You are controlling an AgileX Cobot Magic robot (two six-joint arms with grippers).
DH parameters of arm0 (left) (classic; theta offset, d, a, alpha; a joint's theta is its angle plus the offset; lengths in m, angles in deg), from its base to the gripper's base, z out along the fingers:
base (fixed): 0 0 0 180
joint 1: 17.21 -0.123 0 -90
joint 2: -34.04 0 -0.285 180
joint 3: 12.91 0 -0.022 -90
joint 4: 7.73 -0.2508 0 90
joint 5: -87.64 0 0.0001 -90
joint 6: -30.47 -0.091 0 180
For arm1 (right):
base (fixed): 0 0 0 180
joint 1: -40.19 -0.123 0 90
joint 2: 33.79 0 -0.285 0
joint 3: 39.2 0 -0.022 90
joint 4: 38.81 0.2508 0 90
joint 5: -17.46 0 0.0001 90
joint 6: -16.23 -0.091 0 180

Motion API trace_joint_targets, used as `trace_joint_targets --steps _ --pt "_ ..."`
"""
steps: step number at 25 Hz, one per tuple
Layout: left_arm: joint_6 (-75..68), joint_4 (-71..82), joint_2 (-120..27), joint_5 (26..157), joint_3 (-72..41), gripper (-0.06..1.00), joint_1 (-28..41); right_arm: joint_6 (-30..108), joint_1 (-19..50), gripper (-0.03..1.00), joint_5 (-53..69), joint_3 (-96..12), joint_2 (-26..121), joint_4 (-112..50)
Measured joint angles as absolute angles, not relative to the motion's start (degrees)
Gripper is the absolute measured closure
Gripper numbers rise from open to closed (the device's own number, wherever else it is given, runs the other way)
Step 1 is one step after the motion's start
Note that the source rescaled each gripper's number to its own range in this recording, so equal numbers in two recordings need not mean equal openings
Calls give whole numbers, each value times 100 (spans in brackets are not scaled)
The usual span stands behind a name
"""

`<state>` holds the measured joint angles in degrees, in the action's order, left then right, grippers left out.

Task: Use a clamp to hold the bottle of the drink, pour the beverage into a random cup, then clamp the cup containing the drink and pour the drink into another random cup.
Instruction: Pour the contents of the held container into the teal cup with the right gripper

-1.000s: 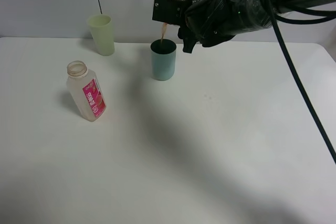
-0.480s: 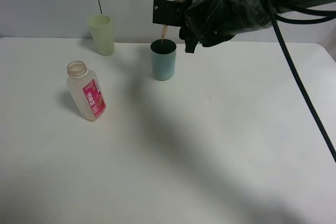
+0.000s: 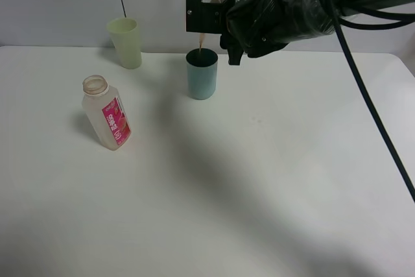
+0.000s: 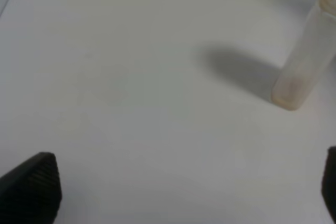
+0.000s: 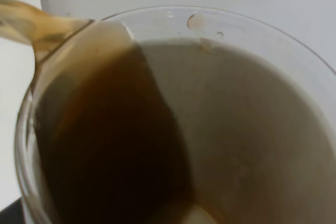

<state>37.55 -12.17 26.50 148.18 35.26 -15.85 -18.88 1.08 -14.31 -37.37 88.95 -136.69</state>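
Jaws spread wide, the left gripper (image 4: 181,187) hangs short of the bottle of the drink (image 3: 107,113), upright at centre left. Farther back, upper centre, the right gripper (image 3: 206,12) clamps the tipped clear cup (image 5: 220,129) directly above the teal cup (image 3: 201,74), beverage (image 3: 202,42) streaming into it.

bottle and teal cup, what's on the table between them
Nothing: between the bottle and the teal cup only bare white table shows, in the exterior high view.
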Motion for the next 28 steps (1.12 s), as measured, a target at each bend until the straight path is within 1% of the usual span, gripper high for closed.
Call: trace_joint_targets --steps 6,18,28 --pt "3755 -1212 2650 14818 3526 -6 -1585 -1833 88 96 -1434 -3835 8895 -13669" --pt "3755 -1212 2650 14818 3526 -6 -1585 -1135 39 96 -1441 -3837 8895 -13669" --pt "3755 -1212 2650 14818 3526 -6 -1585 -833 -7 96 -1474 -3837 8895 -13669"
